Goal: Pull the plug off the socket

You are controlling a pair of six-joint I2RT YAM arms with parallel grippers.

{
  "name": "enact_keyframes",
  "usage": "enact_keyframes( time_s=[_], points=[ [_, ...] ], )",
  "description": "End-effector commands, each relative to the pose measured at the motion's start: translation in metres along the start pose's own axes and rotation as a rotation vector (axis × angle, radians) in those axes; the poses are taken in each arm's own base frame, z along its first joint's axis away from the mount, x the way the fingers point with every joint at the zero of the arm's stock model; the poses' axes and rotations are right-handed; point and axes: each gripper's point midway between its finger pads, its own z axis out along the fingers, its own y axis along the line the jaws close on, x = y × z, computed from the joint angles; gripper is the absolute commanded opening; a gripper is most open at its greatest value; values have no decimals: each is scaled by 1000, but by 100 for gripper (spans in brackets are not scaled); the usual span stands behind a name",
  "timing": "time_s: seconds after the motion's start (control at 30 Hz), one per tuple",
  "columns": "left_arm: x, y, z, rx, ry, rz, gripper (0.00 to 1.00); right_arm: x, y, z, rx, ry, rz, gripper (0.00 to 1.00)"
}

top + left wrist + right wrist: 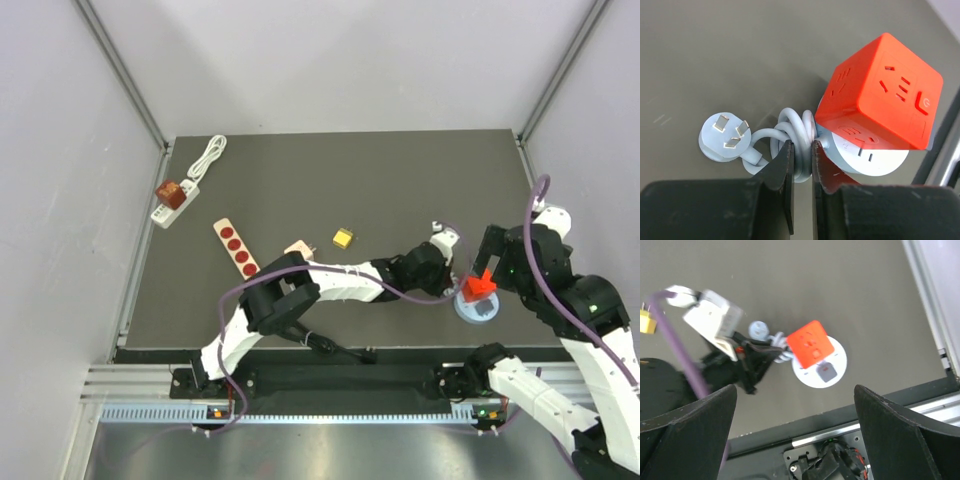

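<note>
- Grip first: our left pincer has its jaws nearly closed on the coiled cord, the loops pinched between the fingertips.
- Just right of those fingertips sits the white round socket, with the orange cube, which we judge to be the plug, tilted on top of it.
- Our right pincer hangs wide open above, gripping nothing. The cube lies beyond the gap between its fingers.
- To do this well, we'd hold the left pinch firm as an anchor, take the cube by two flat sides and pull straight off the socket's face, no twisting.
- Hidden: the pins joining cube and socket. How deep the cube sits, we cannot tell.
</note>
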Motion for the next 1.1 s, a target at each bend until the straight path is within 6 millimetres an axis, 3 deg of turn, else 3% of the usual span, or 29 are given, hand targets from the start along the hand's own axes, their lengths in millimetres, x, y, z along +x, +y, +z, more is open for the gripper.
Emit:
enact_keyframes(
  time_s=[0.0, 0.13, 0.2, 0.23, 0.27, 0.33, 0.37, 0.63, 0.67, 0.7, 0.8, 0.87, 0.93, 1.07],
  points=[
    [3, 54, -31, -167, 52, -19, 0, 5, 16, 11, -51, 23, -2, 100],
    [-4, 81, -59, -219, 55, -56, 0, 12, 31, 24, -92, 45, -6, 100],
    [6, 95, -72, -259, 91, -50, 0, 22, 42, 30, -139, 86, -32, 100],
    [-2, 99, -80, -267, 79, -49, 0, 21, 49, 32, -170, 81, -38, 100],
    [12, 108, -89, -298, 120, -43, 0, 29, 56, 35, -204, 110, -48, 100],
    [7, 117, -103, -323, 118, -28, 0, 34, 64, 40, -235, 125, -54, 100],
    [17, 125, -110, -350, 145, -23, 0, 38, 70, 44, -255, 138, -56, 100],
    [26, 155, -147, -405, 195, -50, 0, 68, 92, 70, -310, 237, -78, 100],
    [25, 155, -148, -401, 197, -50, 4, 77, 96, 72, -333, 264, -79, 100],
    [25, 154, -151, -396, 200, -46, 19, 78, 101, 75, -347, 265, -73, 100],
    [19, 145, -156, -365, 194, -50, 41, 91, 104, 82, -359, 292, -60, 100],
    [10, 137, -160, -334, 176, -56, 62, 97, 103, 86, -353, 301, -54, 100],
    [-1, 130, -164, -314, 156, -60, 72, 99, 104, 88, -352, 303, -48, 100],
    [-20, 119, -178, -290, 125, -64, 73, 104, 103, 91, -352, 299, -27, 100]
  ],
)
